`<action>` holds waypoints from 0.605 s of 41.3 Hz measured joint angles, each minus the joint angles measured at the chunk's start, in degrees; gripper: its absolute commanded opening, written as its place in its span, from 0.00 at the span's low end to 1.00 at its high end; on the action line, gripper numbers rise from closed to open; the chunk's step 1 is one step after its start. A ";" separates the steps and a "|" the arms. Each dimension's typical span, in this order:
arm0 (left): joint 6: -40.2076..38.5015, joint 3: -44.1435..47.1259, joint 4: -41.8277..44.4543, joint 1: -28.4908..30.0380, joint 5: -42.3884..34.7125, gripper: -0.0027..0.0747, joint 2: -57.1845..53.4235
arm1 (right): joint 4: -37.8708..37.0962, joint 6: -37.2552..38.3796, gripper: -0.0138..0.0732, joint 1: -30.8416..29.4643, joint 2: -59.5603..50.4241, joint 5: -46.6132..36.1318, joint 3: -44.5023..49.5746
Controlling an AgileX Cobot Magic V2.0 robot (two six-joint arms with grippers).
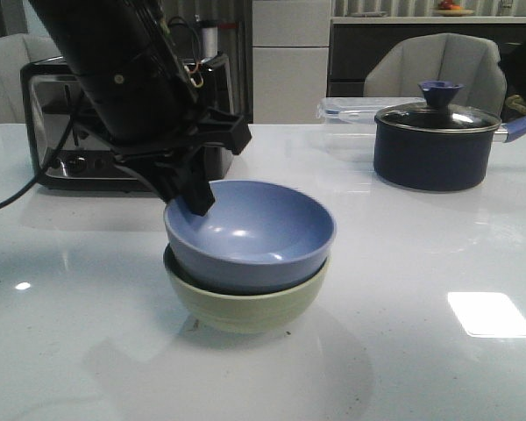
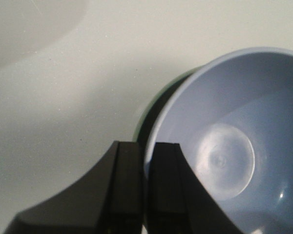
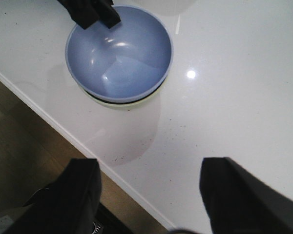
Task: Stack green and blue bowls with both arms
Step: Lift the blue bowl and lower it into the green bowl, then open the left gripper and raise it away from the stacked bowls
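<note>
The blue bowl [image 1: 254,232] sits nested inside the green bowl [image 1: 245,303] at the middle of the white table. My left gripper [image 1: 191,197] is shut on the blue bowl's left rim, one finger inside and one outside. In the left wrist view the fingers [image 2: 129,185] pinch the blue bowl's rim [image 2: 151,146], with a sliver of the green bowl [image 2: 145,109] beneath. My right gripper [image 3: 149,195] is open and empty, held high above the table's front edge; it does not show in the front view. The right wrist view shows the blue bowl [image 3: 119,53] from above.
A dark navy lidded pot [image 1: 434,140] with a blue handle stands at the back right, a clear plastic container [image 1: 351,114] behind it. A black and chrome toaster [image 1: 79,123] stands at the back left with a cable. The table's front edge [image 3: 88,148] borders wooden floor.
</note>
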 measured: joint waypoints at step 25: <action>0.05 0.00 5.05 0.00 2.16 0.49 -1.90 | 0.00 0.00 0.78 0.00 0.00 0.00 0.00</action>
